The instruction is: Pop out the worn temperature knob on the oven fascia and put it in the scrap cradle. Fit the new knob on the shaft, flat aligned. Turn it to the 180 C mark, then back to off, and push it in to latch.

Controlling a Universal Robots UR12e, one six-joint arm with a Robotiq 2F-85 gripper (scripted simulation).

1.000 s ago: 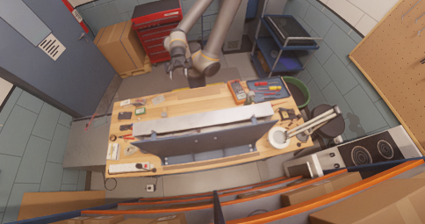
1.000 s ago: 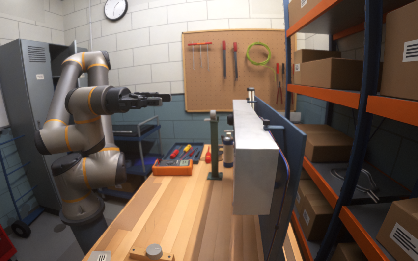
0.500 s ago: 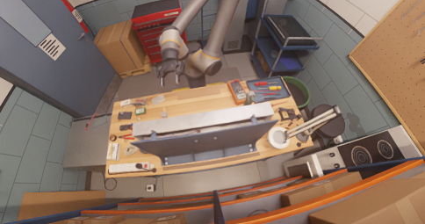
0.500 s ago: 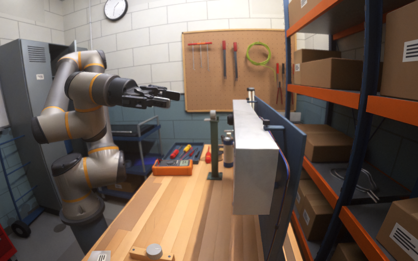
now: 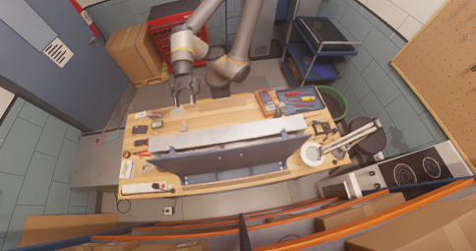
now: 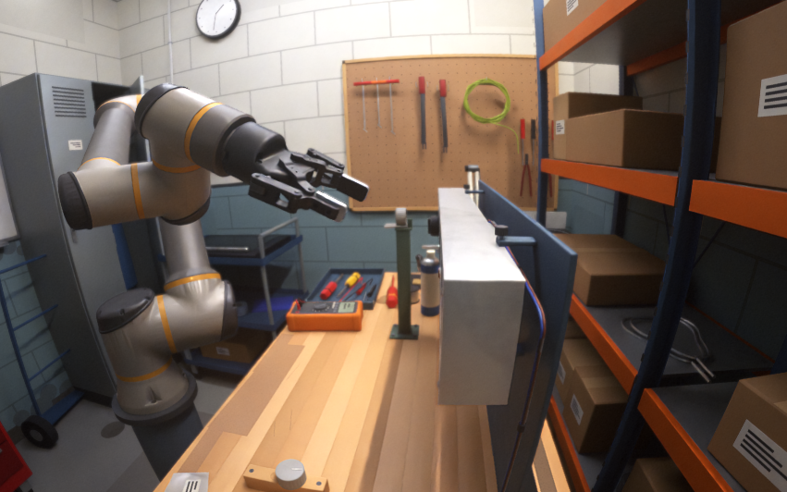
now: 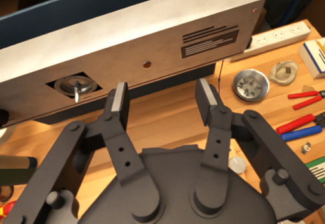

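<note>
The steel oven fascia (image 7: 129,41) stands upright along the middle of the wooden bench, clamped to a blue backing plate (image 5: 231,158). In its dark diamond recess sits the dial ring with a bare shaft (image 7: 76,89) pointing out; no knob shows on it. A small silver knob (image 6: 290,472) rests on a wooden cradle at the near end of the bench, and a pale round disc (image 7: 237,165) lies on the bench below my fingers. My gripper (image 7: 162,97) hangs above the bench edge facing the fascia, to the right of the shaft. It is open and holds nothing.
A metal dish (image 7: 251,84) of screws, a power strip (image 7: 274,38) and red-handled pliers (image 7: 304,96) lie on the bench to the right. An orange multimeter (image 6: 326,313), a tool tray (image 6: 347,286) and a green post (image 6: 404,275) stand at the far end.
</note>
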